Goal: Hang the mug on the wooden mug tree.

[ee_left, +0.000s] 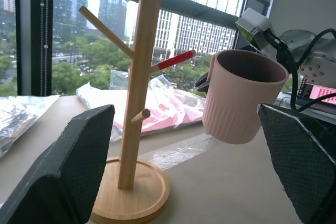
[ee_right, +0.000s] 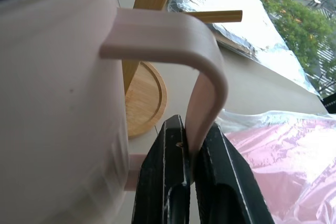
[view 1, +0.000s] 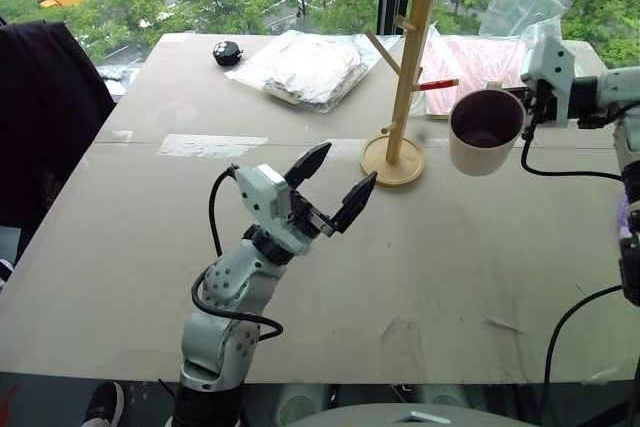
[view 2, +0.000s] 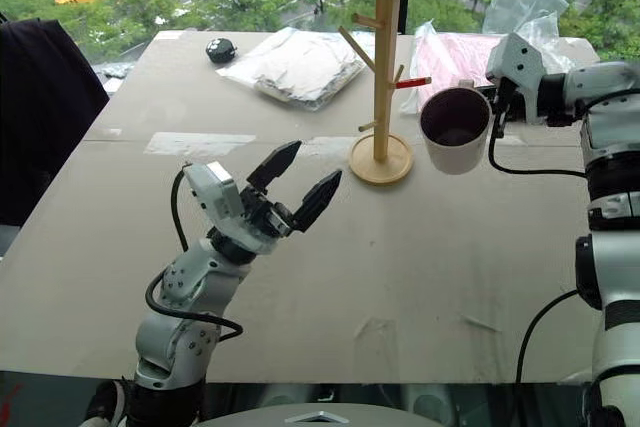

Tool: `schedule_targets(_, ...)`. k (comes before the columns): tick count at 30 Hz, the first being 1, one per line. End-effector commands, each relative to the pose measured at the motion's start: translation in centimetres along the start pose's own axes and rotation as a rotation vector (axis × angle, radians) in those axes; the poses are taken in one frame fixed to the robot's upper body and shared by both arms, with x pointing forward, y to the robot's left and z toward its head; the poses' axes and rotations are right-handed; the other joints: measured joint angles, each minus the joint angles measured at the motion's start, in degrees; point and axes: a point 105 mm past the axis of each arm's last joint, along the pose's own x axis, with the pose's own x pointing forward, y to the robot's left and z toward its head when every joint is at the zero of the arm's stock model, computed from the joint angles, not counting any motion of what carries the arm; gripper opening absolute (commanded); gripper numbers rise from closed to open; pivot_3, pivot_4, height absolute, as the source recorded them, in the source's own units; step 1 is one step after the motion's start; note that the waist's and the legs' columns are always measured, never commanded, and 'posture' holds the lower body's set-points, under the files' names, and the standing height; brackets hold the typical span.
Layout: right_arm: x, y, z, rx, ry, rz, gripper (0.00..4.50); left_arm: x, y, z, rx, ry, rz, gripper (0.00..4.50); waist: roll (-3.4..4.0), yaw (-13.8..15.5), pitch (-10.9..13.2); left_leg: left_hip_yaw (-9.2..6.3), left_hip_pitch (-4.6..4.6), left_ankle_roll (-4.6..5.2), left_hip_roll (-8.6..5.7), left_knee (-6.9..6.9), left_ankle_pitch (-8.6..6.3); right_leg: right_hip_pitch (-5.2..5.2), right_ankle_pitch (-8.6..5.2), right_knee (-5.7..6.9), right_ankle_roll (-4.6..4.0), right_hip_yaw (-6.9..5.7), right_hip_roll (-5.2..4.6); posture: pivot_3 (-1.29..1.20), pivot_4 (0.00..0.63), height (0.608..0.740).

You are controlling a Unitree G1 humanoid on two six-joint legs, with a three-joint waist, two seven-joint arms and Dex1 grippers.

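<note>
The mug (view 1: 486, 137), pale with a dark inside, hangs upright in the air just right of the wooden mug tree (view 1: 409, 77) and apart from it. My right gripper (ee_right: 192, 132) is shut on the mug's loop handle (ee_right: 205, 77), reaching in from the right (view 1: 531, 110). The tree stands on its round base (view 1: 392, 162) with a red-tipped peg (view 1: 441, 84) pointing toward the mug. My left gripper (view 1: 348, 165) is open and holds nothing. It is raised over the table's middle, left of the tree's base and pointing at it.
Behind the tree lie a silvery foil bag (view 1: 305, 67) and a pink plastic-wrapped pack (view 1: 480, 65). A small black object (view 1: 227, 52) sits at the back left. Dark cloth (view 1: 40, 117) hangs beside the table's left edge. A tape patch (view 1: 210, 145) marks the tabletop.
</note>
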Motion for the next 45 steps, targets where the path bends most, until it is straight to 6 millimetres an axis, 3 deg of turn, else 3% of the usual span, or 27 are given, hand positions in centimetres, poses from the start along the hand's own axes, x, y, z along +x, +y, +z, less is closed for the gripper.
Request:
schedule_targets(1, -0.3, -1.1, 1.5, -0.078, 0.010, 0.027, 0.03, -0.2, -0.4, 1.5, 0.059, -0.060, 0.021, 4.50, 0.01, -0.05, 0.00, 0.00, -0.03, 0.00, 0.00, -0.01, 0.00, -0.04, 0.00, -0.01, 0.00, -0.01, -0.02, 0.00, 0.150, 0.740)
schedule_targets(13, 2.1, -2.0, 5.4, -0.162, -0.046, 0.087, 0.03, -0.5, -1.1, 0.9, 0.096, -0.036, 0.014, 4.50, 0.10, -0.40, 0.06, -0.04, -0.02, -0.03, 0.00, -0.04, 0.00, -0.18, -0.10, 0.29, -0.20, -0.05, -0.45, 0.00, 0.150, 0.740)
schedule_targets(20, 3.3, -2.3, 5.7, -0.216, 0.010, 0.067, 0.03, -0.5, -1.0, 0.8, 0.100, -0.033, 0.005, 4.50, 0.10, -0.32, 0.06, -0.08, -0.11, -0.04, 0.00, -0.07, -0.01, -0.25, -0.10, 0.27, -0.21, -0.03, -0.51, 0.00, 0.150, 0.740)
schedule_targets(23, 3.5, -2.4, 6.3, -0.227, 0.000, 0.061, 0.89, -0.5, -1.0, 0.7, 0.101, -0.032, 0.002, 4.50, 0.11, -0.37, 0.06, -0.04, -0.13, -0.05, -0.01, -0.08, 0.00, -0.29, -0.10, 0.27, -0.21, -0.03, -0.52, 0.00, 0.150, 0.740)
schedule_targets(25, 3.6, -2.6, 6.6, -0.227, -0.012, 0.049, 1.78, -0.5, -1.0, 0.7, 0.101, -0.030, 0.001, 4.50, 0.11, -0.36, 0.07, -0.05, -0.13, -0.05, -0.01, -0.10, 0.00, -0.30, -0.10, 0.27, -0.21, -0.03, -0.52, 0.00, 0.150, 0.740)
schedule_targets(26, 3.6, -2.7, 6.7, -0.227, -0.017, 0.040, 2.52, -0.5, -1.0, 0.7, 0.101, -0.029, 0.000, 4.50, 0.11, -0.37, 0.07, -0.07, -0.13, -0.05, -0.01, -0.11, 0.00, -0.30, -0.10, 0.27, -0.21, -0.03, -0.52, 0.00, 0.150, 0.740)
schedule_targets(27, 3.5, -2.8, 6.8, -0.226, -0.020, 0.035, 2.82, -0.6, -1.0, 0.7, 0.101, -0.028, 0.000, 4.50, 0.11, -0.38, 0.07, -0.07, -0.13, -0.05, -0.01, -0.11, 0.00, -0.30, -0.10, 0.27, -0.21, -0.03, -0.52, 0.00, 0.150, 0.740)
schedule_targets(30, 2.9, -3.4, 6.8, -0.216, -0.024, -0.020, 4.30, -0.6, -1.0, 0.6, 0.099, -0.024, 0.001, 4.50, 0.11, -0.37, 0.07, -0.07, -0.12, -0.05, -0.01, -0.12, 0.00, -0.30, -0.10, 0.27, -0.21, -0.03, -0.52, 0.00, 0.150, 0.740)
schedule_targets(35, 0.4, -3.9, 4.6, -0.099, -0.046, -0.089, 4.46, -1.5, -0.8, 0.0, 0.088, 0.026, 0.012, 4.50, 0.11, -0.21, 0.06, -0.08, -0.15, -0.05, -0.01, -0.12, 0.00, -0.30, -0.11, 0.26, -0.22, -0.02, -0.55, 0.00, 0.150, 0.740)
schedule_targets(39, -1.4, -2.5, 1.9, 0.064, -0.131, -0.103, 4.46, -3.3, -0.3, -1.2, 0.087, 0.125, 0.039, 4.50, 0.02, -0.25, 0.01, -0.09, -0.20, -0.04, -0.02, -0.13, -0.01, -0.31, -0.11, 0.19, -0.22, -0.02, -0.62, 0.00, 0.150, 0.740)
schedule_targets(41, -2.2, -0.7, -0.3, 0.178, -0.187, -0.116, 4.46, -4.9, 0.1, -2.1, 0.083, 0.202, 0.054, 4.50, 0.08, -0.24, 0.03, -0.14, -0.19, 0.08, 0.00, -0.16, -0.08, -0.29, -0.11, 0.17, -0.21, -0.07, -0.63, 0.00, 0.150, 0.740)
schedule_targets(45, -2.8, 4.9, -3.5, 0.388, -0.284, -0.220, 4.46, -7.5, 0.9, -3.9, 0.073, 0.342, 0.051, 4.50, 0.15, 0.46, 0.01, -0.25, -0.24, 0.21, 0.00, -0.28, -0.15, -0.35, 0.00, 0.21, -0.03, -0.22, -0.73, 0.00, 0.150, 0.740)
